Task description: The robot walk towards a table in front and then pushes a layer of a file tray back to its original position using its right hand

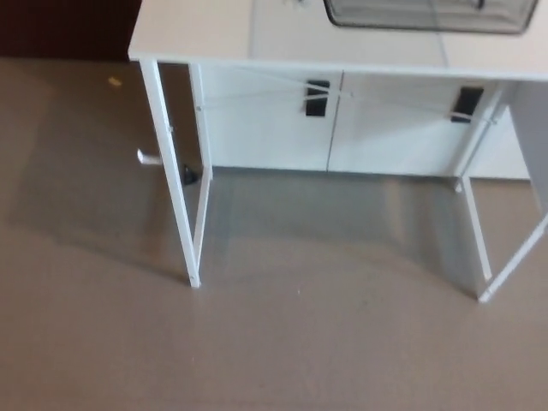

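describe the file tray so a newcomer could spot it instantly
Start at the white metal-legged table filling the top of the head view. On its top, at the far right by the picture's upper edge, sits the dark wire-mesh file tray, the only dark thing on the white surface, partly cropped.

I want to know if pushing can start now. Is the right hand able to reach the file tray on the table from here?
Probably not yet. The file tray sits near the front edge of the white table, cut by the picture's top edge. Bare floor lies before the table, and neither hand shows.

Grey-brown floor (282, 351), white table (197, 34), white cabinets (265, 128) behind
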